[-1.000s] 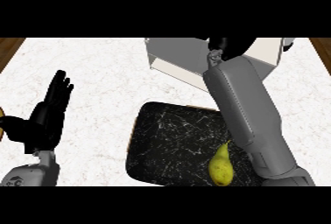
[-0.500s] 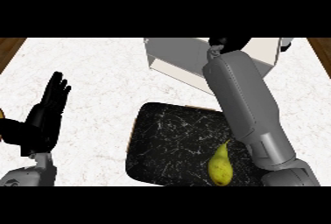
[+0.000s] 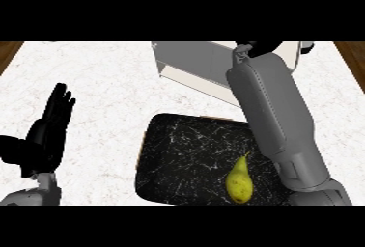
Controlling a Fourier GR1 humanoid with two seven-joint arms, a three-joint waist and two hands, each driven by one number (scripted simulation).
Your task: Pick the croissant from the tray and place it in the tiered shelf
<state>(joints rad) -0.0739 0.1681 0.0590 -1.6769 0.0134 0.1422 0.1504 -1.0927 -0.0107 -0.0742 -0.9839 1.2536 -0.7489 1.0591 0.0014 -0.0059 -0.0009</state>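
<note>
No croissant shows in the head view. My right forearm (image 3: 274, 116) stretches from the lower right across the tray to the tiered shelf (image 3: 191, 61) at the back. Only a small black part of my right hand (image 3: 261, 47) shows, at the picture's top edge above the shelf, and whatever it may hold is hidden. The dark marbled tray (image 3: 182, 154) lies at the centre front. At the left edge rests my left hand (image 3: 47, 129), open with fingers up and nothing in it.
A yellow-green pear (image 3: 240, 179) lies on the tray's right half, close beside my right forearm. The white marbled counter (image 3: 100, 82) spreads to the left between the shelf, the tray and my left hand. Brown wood shows at both far corners.
My right arm has reached further back over the shelf, so less of the hand shows at the top edge. The left hand has barely shifted. The pear has stayed put.
</note>
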